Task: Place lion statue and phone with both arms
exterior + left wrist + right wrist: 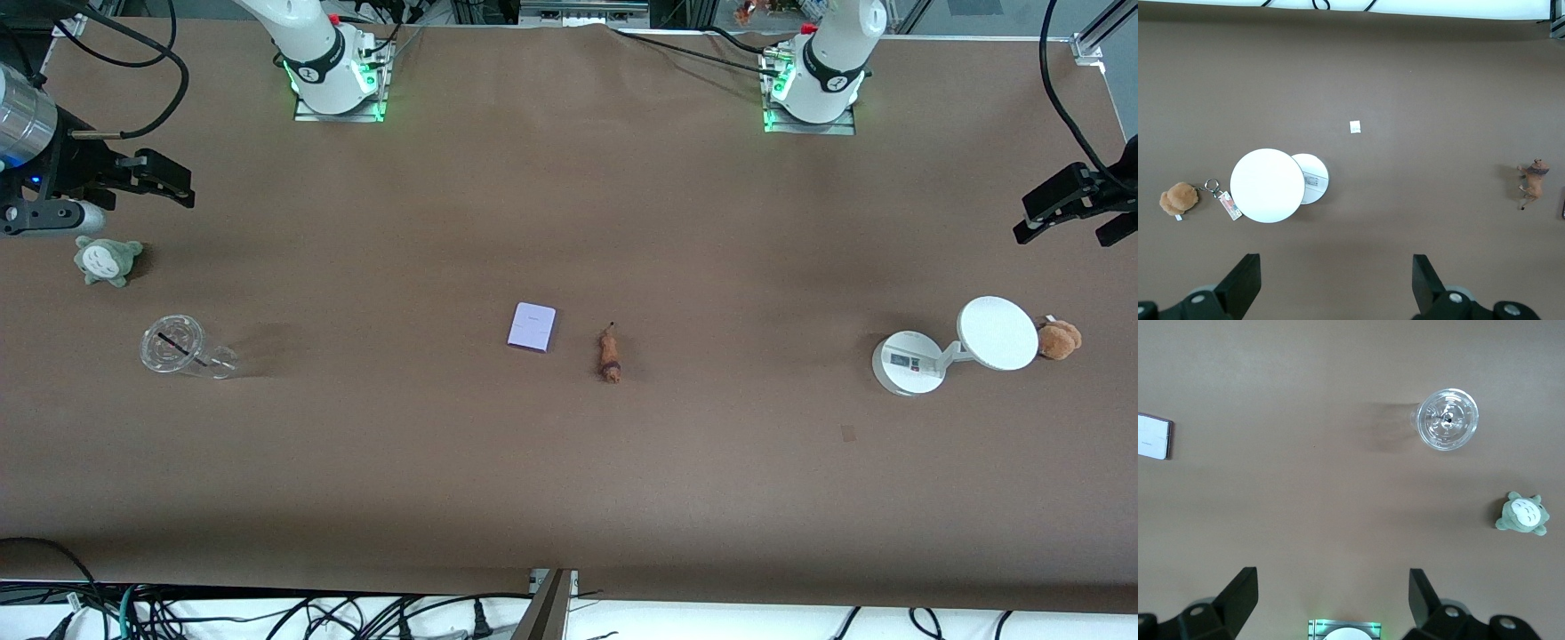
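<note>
The small flat pale-lavender phone (532,327) with rounded corners lies face-flat on the brown table (569,462), about midway between the two arms' ends. It is nearly square; its slightly longer sides run from the robots' bases toward the front camera, tilted a little. In the right wrist view only one end of it (1153,436) shows, the rest cut off by the picture's edge.

Just beside the phone, toward the left arm's end and apart from it, lies the tiny elongated reddish-brown lion statue (610,355). Its long axis also runs toward the front camera, with the thin dark tail tip pointing toward the robots' bases. In the left wrist view the lion statue (1531,183) shows legs and a dark band at the neck; finer detail is hard to make out.

Well away from the phone toward the right arm's end, the right gripper (164,182) hangs over the table with fingers (1238,593) wide apart and empty, above a grey-green plush toy (107,260) and a clear plastic cup (178,348). Toward the left arm's end, the left gripper (1071,218) hangs partly cut off by the edge, fingers (1241,283) spread with nothing between them, near a white round two-disc device (956,345) and a fluffy brown plush (1059,340).
</note>
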`<state>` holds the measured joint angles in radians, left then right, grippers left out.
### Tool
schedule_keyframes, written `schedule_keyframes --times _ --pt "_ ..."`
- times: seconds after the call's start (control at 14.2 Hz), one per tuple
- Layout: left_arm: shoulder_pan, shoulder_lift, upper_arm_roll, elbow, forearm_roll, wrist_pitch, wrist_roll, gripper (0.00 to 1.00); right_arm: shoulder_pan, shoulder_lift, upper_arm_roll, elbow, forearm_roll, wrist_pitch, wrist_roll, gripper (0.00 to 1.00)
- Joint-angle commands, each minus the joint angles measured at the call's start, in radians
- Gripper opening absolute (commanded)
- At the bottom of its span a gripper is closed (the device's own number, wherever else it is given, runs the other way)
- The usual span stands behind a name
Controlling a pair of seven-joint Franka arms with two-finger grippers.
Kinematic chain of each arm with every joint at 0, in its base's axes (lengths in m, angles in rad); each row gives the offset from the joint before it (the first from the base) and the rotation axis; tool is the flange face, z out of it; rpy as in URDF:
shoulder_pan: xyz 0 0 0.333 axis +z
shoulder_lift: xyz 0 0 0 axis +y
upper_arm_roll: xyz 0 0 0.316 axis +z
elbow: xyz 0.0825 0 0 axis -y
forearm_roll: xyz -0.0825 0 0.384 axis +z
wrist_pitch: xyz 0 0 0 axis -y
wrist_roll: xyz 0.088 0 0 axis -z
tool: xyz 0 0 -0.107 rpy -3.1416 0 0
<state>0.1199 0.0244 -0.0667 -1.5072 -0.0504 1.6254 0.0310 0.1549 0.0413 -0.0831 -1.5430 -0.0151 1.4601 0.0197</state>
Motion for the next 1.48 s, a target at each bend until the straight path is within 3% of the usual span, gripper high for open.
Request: schedule_keyframes --times 0.0,1.41 --pt "-0.003 0.011 -0.002 0.024 0.02 -0.015 0.015 1.0 -0.003 0.008 0.002 0.021 -0.009 -0.006 -0.006 1.0" --pt "-0.003 0.011 -0.008 0.027 0.02 -0.039 0.012 1.0 -0.006 0.008 0.002 0.021 -0.009 -0.004 -0.009 1.0"
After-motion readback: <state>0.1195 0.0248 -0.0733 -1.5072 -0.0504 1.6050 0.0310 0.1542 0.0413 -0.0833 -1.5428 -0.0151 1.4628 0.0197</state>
